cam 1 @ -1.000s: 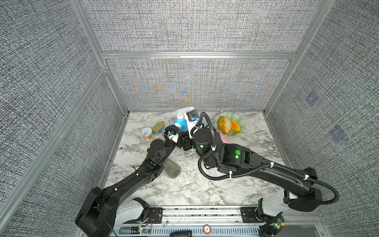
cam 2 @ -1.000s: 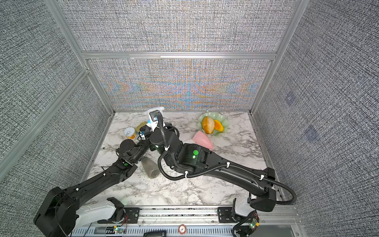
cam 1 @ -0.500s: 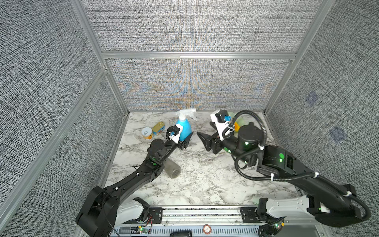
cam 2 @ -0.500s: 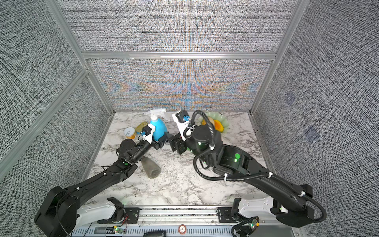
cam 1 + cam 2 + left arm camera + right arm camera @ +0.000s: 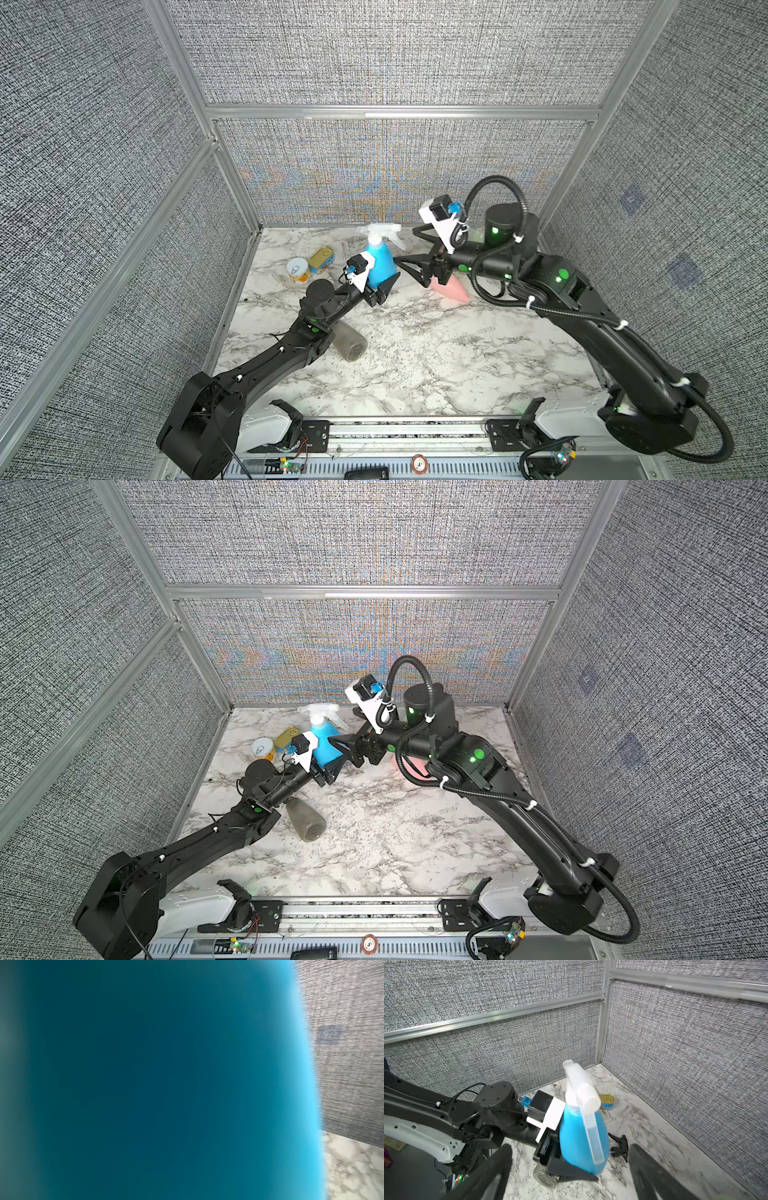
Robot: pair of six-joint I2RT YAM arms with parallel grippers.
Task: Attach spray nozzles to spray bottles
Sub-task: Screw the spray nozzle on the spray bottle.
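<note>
The left wrist view is filled almost wholly by the blurred blue bottle (image 5: 155, 1084). Only a strip of wall (image 5: 349, 1043) and table (image 5: 357, 1167) is left at one edge, and nothing of the jaws can be made out there.

In both top views the blue bottle is seen upright near the back of the table, with the white nozzle (image 5: 380, 230) seated on its neck. The jaws of the left gripper (image 5: 380, 277) are clenched on the bottle's lower body, and one jaw is hidden behind the bottle. The bottle's base is held clear of the table.

The jaws of the right gripper (image 5: 406, 246) are spread wide and empty, just beside the bottle and apart from it. The pink bottle (image 5: 451, 289) lies on its side and is partly covered by that gripper. The grey bottle (image 5: 351, 343) also lies on its side, with its neck end hidden under the left arm. The black nozzle (image 5: 619, 1146) is seen only in the right wrist view, lying on the table beyond the blue bottle. A round can (image 5: 298, 270) and a flat tin (image 5: 322, 259) stand close together near the left wall.

A second earlier the right jaws were up at the white nozzle. Since then they have been drawn back to the right and opened wider. The blue bottle has been kept in the left jaws, in roughly the same place. The pink bottle, then uncovered in a top view, is now overlapped.
</note>
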